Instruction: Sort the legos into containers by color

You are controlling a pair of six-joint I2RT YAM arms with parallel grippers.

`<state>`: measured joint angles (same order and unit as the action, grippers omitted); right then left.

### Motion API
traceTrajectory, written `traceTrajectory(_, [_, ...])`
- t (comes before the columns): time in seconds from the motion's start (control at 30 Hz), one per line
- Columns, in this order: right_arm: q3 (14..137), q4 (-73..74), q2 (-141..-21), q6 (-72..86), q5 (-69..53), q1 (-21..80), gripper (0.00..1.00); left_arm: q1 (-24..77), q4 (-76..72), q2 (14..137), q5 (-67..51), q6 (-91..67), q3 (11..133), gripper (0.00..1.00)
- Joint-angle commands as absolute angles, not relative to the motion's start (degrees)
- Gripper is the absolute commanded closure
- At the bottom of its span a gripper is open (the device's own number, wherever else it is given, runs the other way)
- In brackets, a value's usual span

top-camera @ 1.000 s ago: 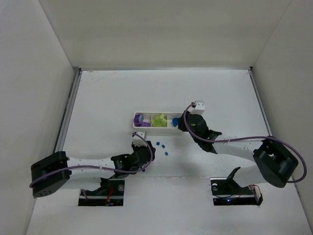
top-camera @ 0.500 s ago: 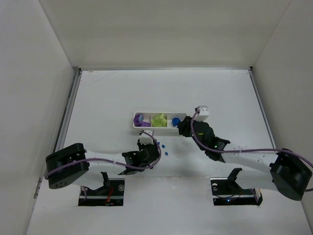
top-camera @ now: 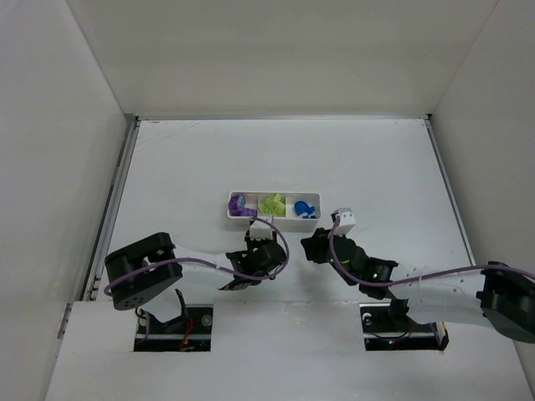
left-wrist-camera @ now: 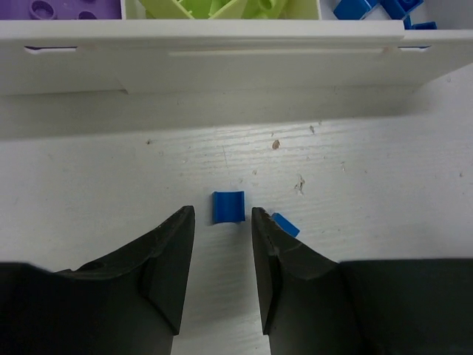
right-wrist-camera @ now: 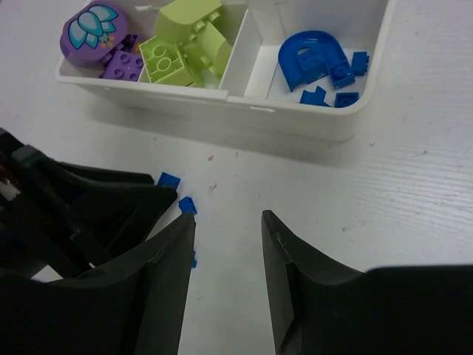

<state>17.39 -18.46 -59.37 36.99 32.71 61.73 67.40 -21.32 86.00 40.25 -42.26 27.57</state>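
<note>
**A:** Which step was in hand?

**B:** Picking up the loose blue legos. The left gripper point(left-wrist-camera: 220, 238) had its fingers spread and pinched nothing. One blue brick point(left-wrist-camera: 228, 207) lay right at their tips, centred on the gap but not yet between the pads. A second blue brick point(left-wrist-camera: 284, 224) sat just beside the outer edge of one finger.

**A:** And the other arm?

**B:** The right gripper point(right-wrist-camera: 228, 231) was spread too, and empty, over bare table point(right-wrist-camera: 414, 192). The tray point(right-wrist-camera: 295, 122) lay ahead of its fingertips, with the blue compartment point(right-wrist-camera: 369, 29) ahead and off to one side. The purple pieces point(right-wrist-camera: 103, 33) and lime pieces point(right-wrist-camera: 185, 37) each lay in their own compartments.

**A:** What did the next move call for?

**B:** As I judged it, the left fingers had to ease forward until the brick sat between the pads, then close gently. They had to do that without nudging the neighbouring brick. After that came a short carry ahead, over the tray wall, to the compartment holding blue.
</note>
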Motion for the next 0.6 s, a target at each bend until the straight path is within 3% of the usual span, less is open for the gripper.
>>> traceTrajectory(0.0, [17.40,-19.07,-60.90,38.49,36.12,63.06,0.53,66.75,-21.62,87.54,41.40,-41.84,29.27,0.67])
traceTrajectory(0.3, [19.07,-18.46,-63.11,38.14,38.40,64.20,0.54,66.22,-21.62,88.95,41.40,-42.28,29.44,0.87])
traceTrajectory(0.57, [16.18,-16.00,-54.86,38.93,45.70,65.35,0.55,69.74,-20.48,74.28,42.98,-39.12,29.26,0.89])
